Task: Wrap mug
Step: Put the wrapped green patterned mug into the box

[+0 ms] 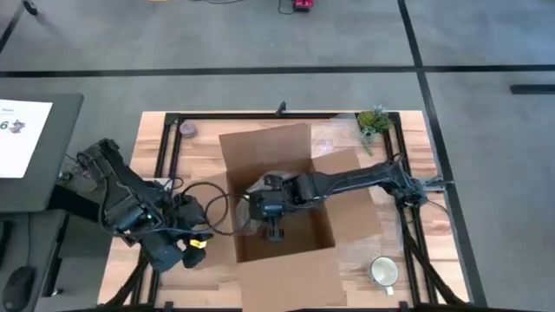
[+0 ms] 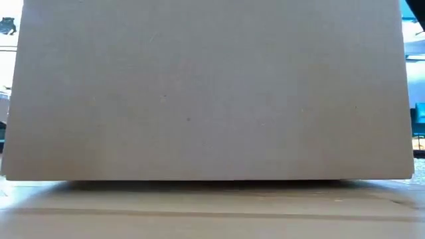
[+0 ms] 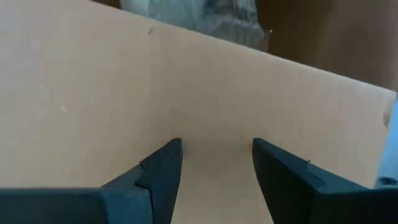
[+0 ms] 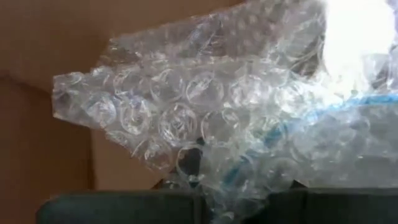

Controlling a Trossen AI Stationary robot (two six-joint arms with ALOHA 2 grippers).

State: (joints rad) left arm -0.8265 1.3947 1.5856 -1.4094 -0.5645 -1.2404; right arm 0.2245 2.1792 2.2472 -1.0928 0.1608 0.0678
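An open cardboard box (image 1: 260, 139) stands mid-table, and its near wall (image 2: 212, 93) fills the low view. Clear bubble wrap (image 4: 205, 118) bundled around something with a blue line lies inside it, also showing as bubble wrap (image 1: 258, 189) in the high view. My right gripper (image 1: 274, 227) reaches into the box from the right and is shut on the wrap. A pale mug (image 1: 384, 271) stands upright on the table at the near right, outside the box. My left gripper (image 3: 216, 149) is open, facing the box's left flap without plainly touching it. My right gripper has a fold of the bubble wrap (image 4: 217, 193) between its two fingers, at the bundle's lower edge. The wrap spreads out slack beyond the fingers inside the box. Whether the bundle rests on the box floor, I cannot tell.
The box flaps (image 1: 286, 282) lie spread out. A small green plant (image 1: 375, 121) stands at the far right corner and a small round thing (image 1: 186, 130) at the far left. A black frame (image 1: 165, 147) edges the table.
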